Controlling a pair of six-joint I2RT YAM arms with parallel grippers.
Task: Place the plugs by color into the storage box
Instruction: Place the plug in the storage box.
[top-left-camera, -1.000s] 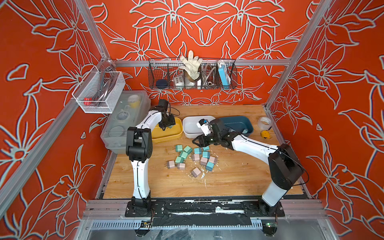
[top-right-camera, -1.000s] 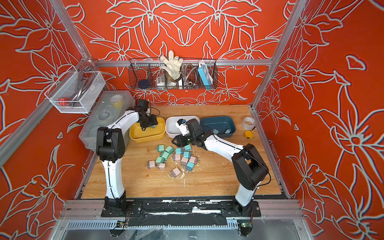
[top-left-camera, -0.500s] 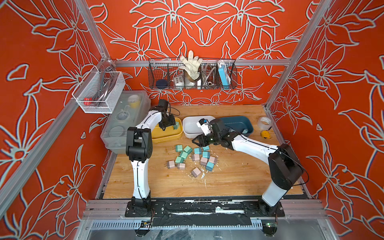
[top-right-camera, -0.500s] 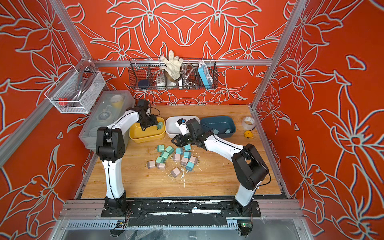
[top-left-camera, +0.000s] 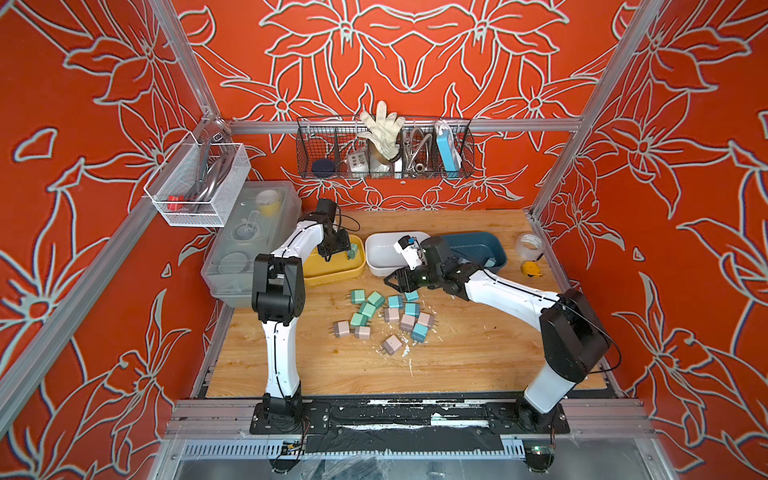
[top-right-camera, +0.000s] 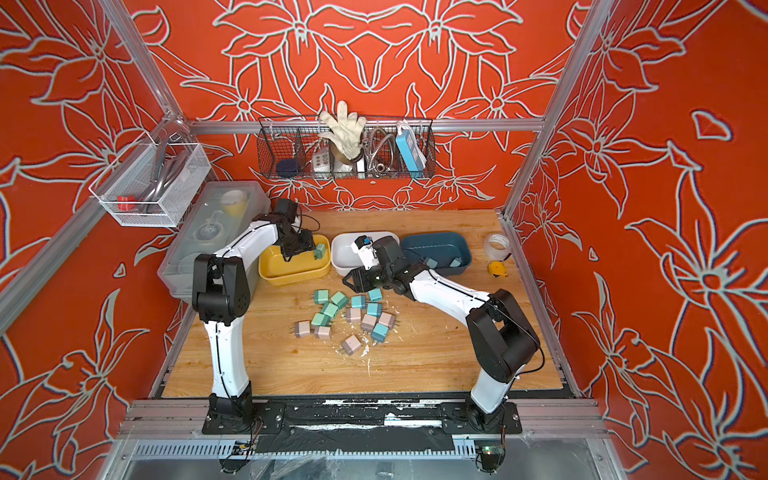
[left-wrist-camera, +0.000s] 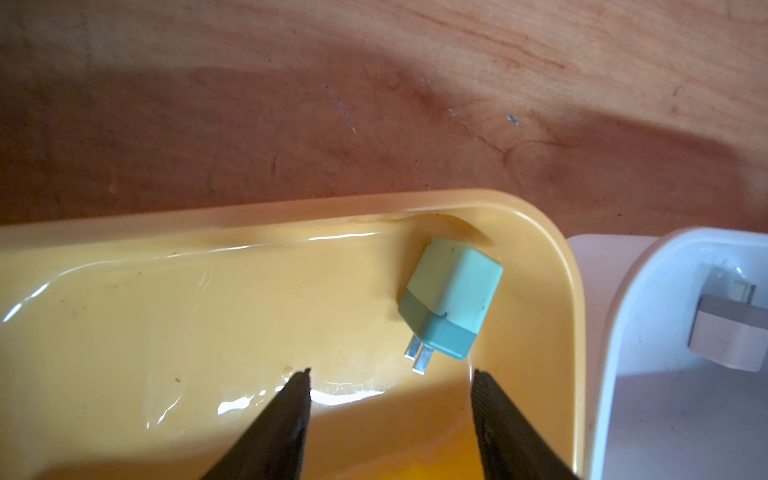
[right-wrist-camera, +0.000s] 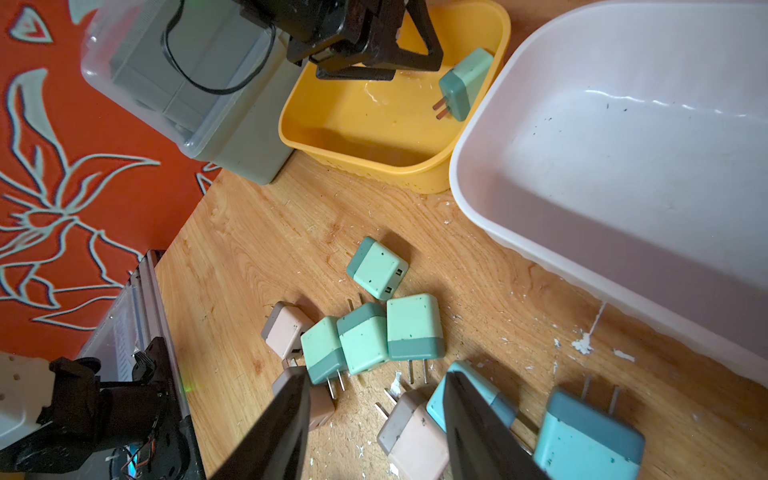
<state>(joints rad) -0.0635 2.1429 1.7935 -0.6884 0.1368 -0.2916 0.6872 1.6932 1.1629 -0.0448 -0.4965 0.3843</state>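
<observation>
The plugs, small two-tone plastic cubes with two metal prongs in mint green, light blue and dusty pink, lie mostly in a loose heap on the wooden table, in front of three tubs. One mint plug lies tilted in a corner of the yellow plastic tub, against the wall nearest the white plastic tub, with its prongs pointing back toward the left gripper. That gripper hangs over the yellow tub with jaws spread and nothing between them, well apart from the heap.

The right gripper is the nearer one. It hovers well above the tub-side edge of the heap, jaws spread and empty. A dusty pink plug lies almost directly beneath the gap, prongs aimed at the mint cluster, and a light blue plug sits just beside it, partly behind one finger.

My read is that the next move is a move down onto one of these two. The neighbours touch, so finger room is tight. The white tub's rim stands close on one side, and the table is bare toward the robot's base. The dark blue tub is near.
</observation>
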